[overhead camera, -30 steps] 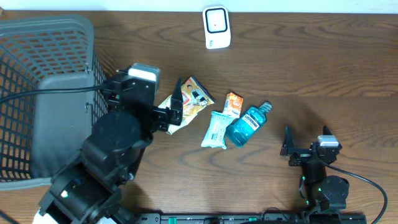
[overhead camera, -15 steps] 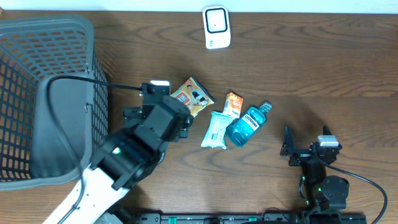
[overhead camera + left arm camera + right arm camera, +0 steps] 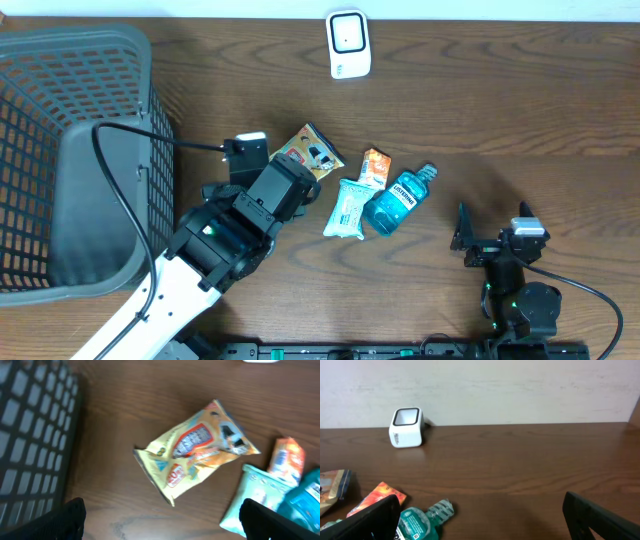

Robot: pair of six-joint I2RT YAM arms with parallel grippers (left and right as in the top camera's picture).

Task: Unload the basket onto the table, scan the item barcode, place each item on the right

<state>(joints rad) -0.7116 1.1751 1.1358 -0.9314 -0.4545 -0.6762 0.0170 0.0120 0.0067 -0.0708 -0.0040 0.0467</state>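
Note:
Several items lie mid-table: a yellow snack bag (image 3: 315, 150) (image 3: 197, 452), an orange packet (image 3: 375, 167) (image 3: 377, 497), a pale wipes pack (image 3: 350, 208) (image 3: 250, 505) and a blue mouthwash bottle (image 3: 398, 200) (image 3: 420, 520). The white scanner (image 3: 348, 43) (image 3: 406, 426) stands at the far edge. My left gripper (image 3: 285, 183) (image 3: 160, 527) hovers open just short of the snack bag, nothing between its fingers. My right gripper (image 3: 492, 235) (image 3: 485, 525) rests open to the right of the bottle, holding nothing.
A large grey mesh basket (image 3: 60, 100) (image 3: 30, 435) fills the left side, close beside the left arm. A black cable (image 3: 130, 150) loops from the arm over the basket. A pale wall runs behind the table's far edge.
The left arm has come down from close under the camera and is still moving, its gripper now over the near end of the snack bag. The right arm has not moved.

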